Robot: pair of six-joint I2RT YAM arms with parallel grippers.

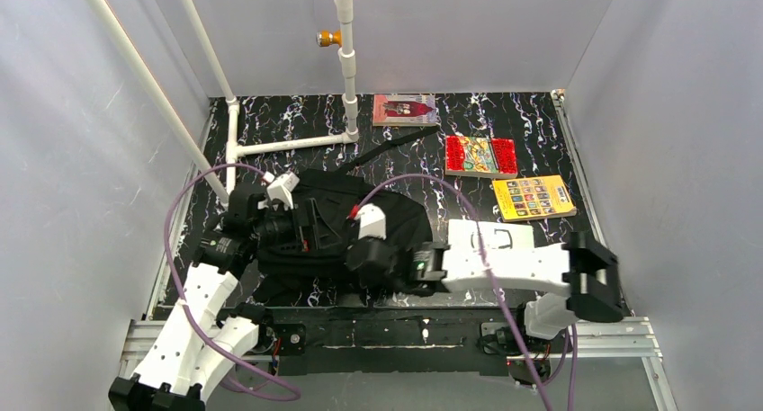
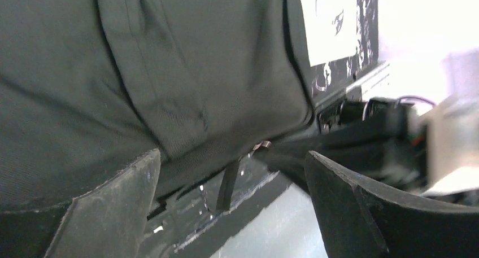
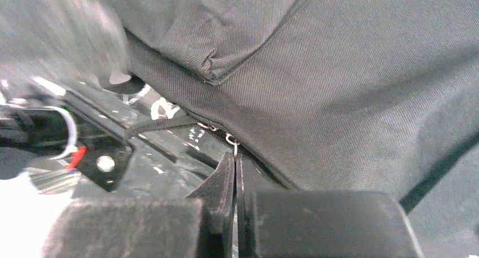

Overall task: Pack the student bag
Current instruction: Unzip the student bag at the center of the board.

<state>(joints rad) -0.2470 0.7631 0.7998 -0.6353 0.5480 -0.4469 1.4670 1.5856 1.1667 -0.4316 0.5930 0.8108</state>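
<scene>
Black student bag; yellow book lettering too small

student bag: matt black woven cloth, fine-ribbed
surface: glossy black, white-veined
left pincer pads: rough, matt black

White pipe frame stands behind student bag.

Robot arms cover part of the student bag.
</scene>
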